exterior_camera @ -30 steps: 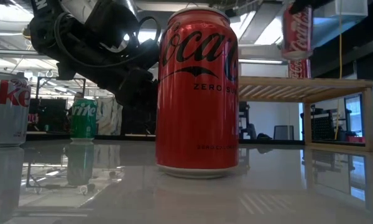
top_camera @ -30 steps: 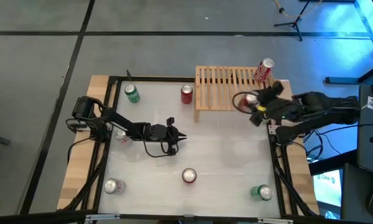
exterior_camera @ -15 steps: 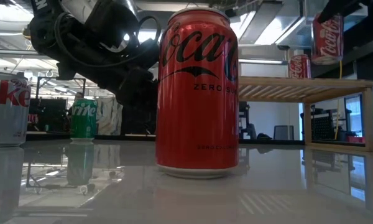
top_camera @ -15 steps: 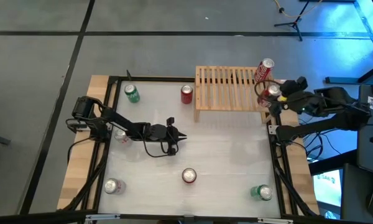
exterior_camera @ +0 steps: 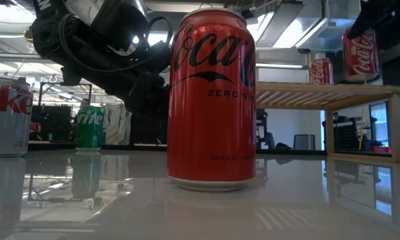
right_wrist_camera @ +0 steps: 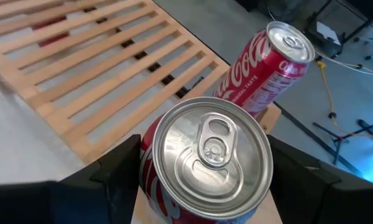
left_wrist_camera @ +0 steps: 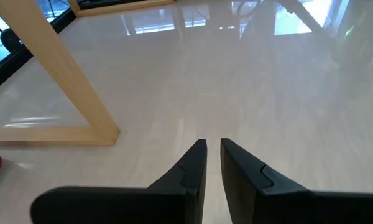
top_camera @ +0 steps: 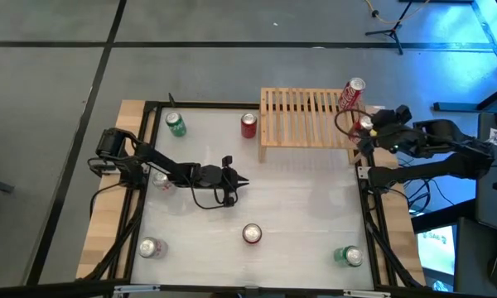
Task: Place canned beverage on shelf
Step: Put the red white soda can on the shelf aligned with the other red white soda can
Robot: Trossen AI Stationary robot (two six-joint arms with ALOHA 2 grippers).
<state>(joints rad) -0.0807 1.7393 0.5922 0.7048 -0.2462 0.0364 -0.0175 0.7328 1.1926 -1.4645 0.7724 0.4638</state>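
Note:
The shelf (top_camera: pixel 306 117) is a low rack of light wooden slats at the table's far right. One red cola can (top_camera: pixel 352 93) stands on its far right corner. My right gripper (top_camera: pixel 366 125) holds a second red can (right_wrist_camera: pixel 206 163) just off the shelf's right end, a little above its top (exterior_camera: pixel 327 85). My left gripper (top_camera: pixel 238 184) is shut on nothing and hovers low over the middle of the table. My right gripper pinches the red can's side wall (right_wrist_camera: pixel 150 163) between its two fingers (right_wrist_camera: pixel 119 171), one on each side, just below the rim. The fingers come from the table's right side, slanting down. The can is lifted clear and near upright, its tab end up.
Loose cans stand on the white tabletop: green (top_camera: pixel 176 124) and red (top_camera: pixel 248 125) at the far side, silver (top_camera: pixel 159 179) under the left arm, and silver (top_camera: pixel 149 247), red (top_camera: pixel 252 233) and green (top_camera: pixel 348 256) near the front edge. A black frame (top_camera: pixel 149 106) rims the table.
My right gripper has carried the red can from over the shelf's near right part toward the table's right edge, past the shelf's right end, sinking a little. It has stayed shut on the can.

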